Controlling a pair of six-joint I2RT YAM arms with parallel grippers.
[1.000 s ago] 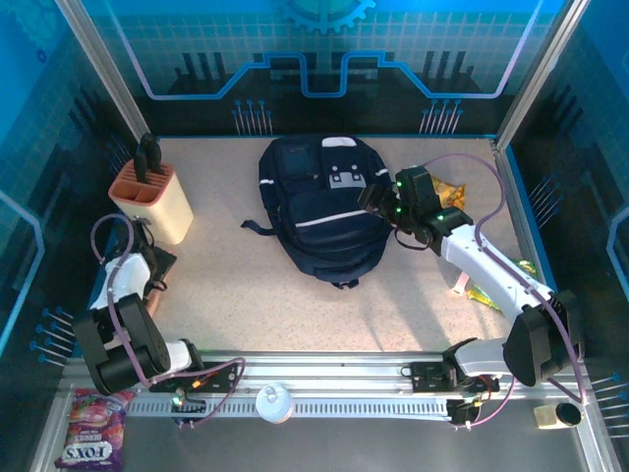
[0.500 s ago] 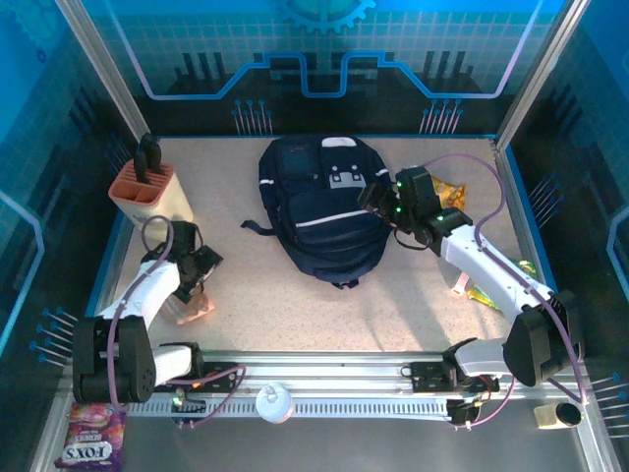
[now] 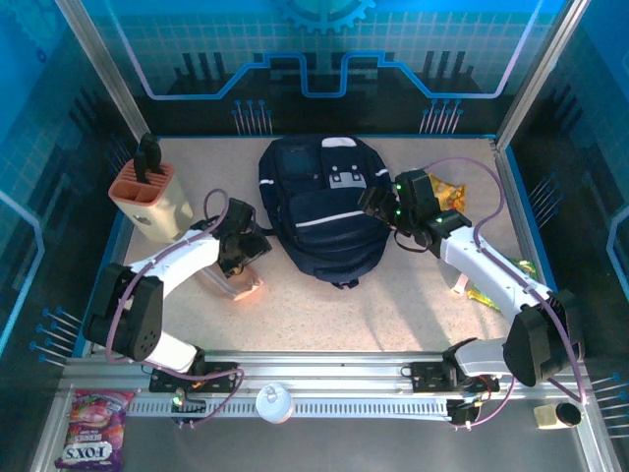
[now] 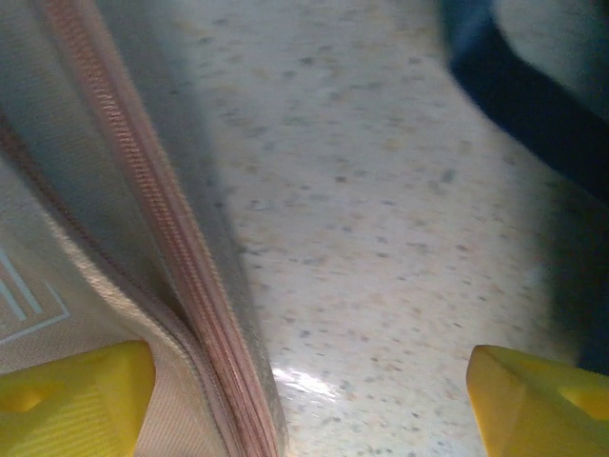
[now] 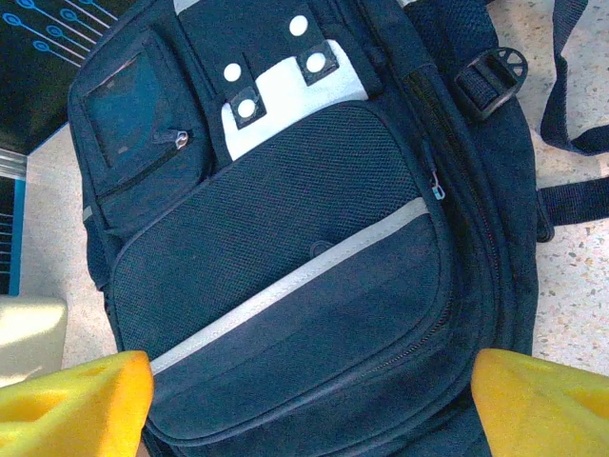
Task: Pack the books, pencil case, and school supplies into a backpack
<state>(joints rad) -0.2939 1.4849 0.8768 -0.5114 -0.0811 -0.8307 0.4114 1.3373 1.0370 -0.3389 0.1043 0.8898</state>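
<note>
On the left gripper (image 4: 309, 386) the jaws stand wide, the pale pink pencil case (image 4: 86, 267) touching one finger only, so it could slip. The right gripper (image 5: 309, 390) has its jaws wide and empty over the backpack (image 5: 285, 238).

Blue ambient cast, tabletop (image 3: 295, 305) brightly lit — soft shadows, glare patch; left wrist view blurred.

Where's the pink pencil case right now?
In the top view the pencil case is on the left side, just beneath the left hand, between the knife block and the backpack.
</note>
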